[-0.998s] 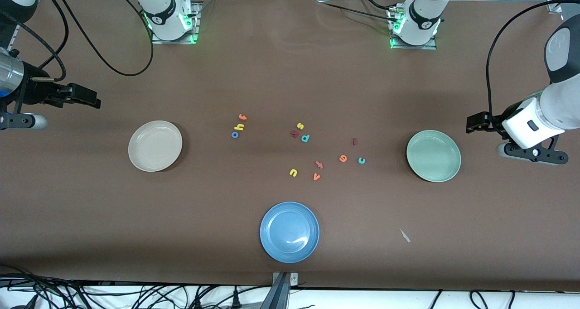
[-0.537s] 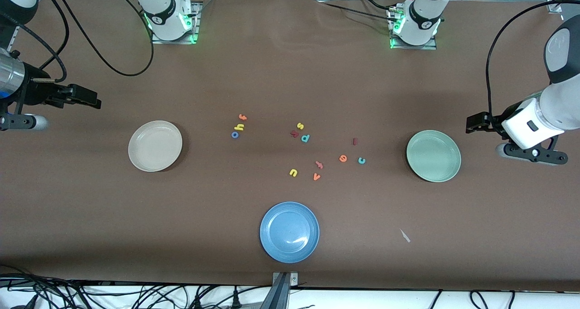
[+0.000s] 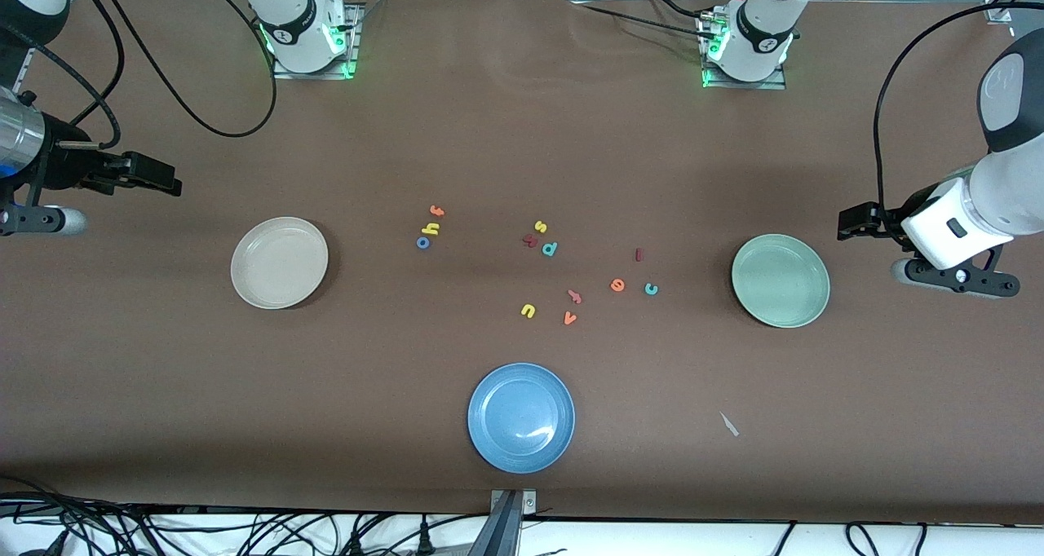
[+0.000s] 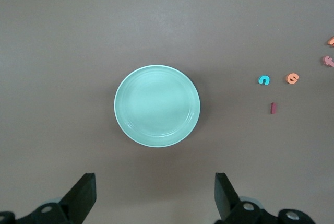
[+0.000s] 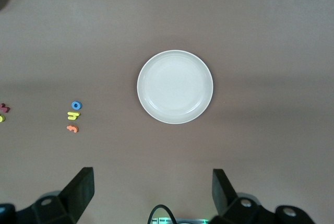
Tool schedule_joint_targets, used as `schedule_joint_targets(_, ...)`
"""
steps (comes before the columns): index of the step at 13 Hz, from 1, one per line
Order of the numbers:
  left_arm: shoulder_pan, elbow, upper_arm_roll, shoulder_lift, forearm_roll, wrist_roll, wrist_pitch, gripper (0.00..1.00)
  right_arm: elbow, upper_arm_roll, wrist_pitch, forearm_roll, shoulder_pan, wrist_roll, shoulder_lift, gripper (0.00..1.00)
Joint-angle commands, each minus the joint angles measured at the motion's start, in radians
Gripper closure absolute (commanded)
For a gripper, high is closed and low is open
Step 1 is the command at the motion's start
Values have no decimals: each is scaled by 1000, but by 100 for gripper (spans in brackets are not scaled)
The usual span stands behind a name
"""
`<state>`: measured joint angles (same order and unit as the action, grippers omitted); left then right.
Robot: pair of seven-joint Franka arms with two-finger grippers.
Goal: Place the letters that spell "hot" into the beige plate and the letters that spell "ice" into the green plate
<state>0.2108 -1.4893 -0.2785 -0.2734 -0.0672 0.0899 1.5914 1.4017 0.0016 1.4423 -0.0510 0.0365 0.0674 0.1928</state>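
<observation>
Round, smooth, raised-rim beige plate (image 3: 279, 262) and green plate (image 3: 780, 280) lie bare; "hot" letters (image 3: 429, 227) and "ice" letters (image 3: 636, 277), small flat pieces, rest on the matte brown tabletop (image 3: 522, 132) between them. Nothing has shifted since earlier. Left gripper (image 4: 154, 195) and right gripper (image 5: 152, 192) wait, jaws released.

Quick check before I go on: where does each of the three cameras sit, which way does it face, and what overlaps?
Front view: high across the table, facing both bases; shows both arms, the left gripper and the right gripper.
Left wrist view: looks down on the green plate; open jaws show.
Right wrist view: looks down on the beige plate; open jaws show.
Shared: front and left wrist both show the teal c.
</observation>
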Motion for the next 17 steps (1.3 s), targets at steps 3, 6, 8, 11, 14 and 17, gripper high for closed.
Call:
schedule_joint_targets(3,1,-13,-1,3,9,8,13,0,-10,3,0,13,-4,-12,4,0)
schedule_joint_targets(6,-1,-13,-1,2,9,8,15,0,-10,3,-2,29,-4,-12,4,0)
schedule_joint_targets(8,-1,-13,-1,2,9,8,15,0,-10,3,0,34,-4,-12,4,0)
schedule_joint_targets(11,-1,-13,-1,2,9,8,15,0,-10,5,0,71,-1,-12,4,0)
schedule_joint_targets(14,-2,-13,-1,2,9,8,15,0,-10,3,0,74,-4,-15,4,0)
schedule_joint_targets(17,-2,-13,-1,2,9,8,15,0,-10,3,0,72,-12,-31,4,0)
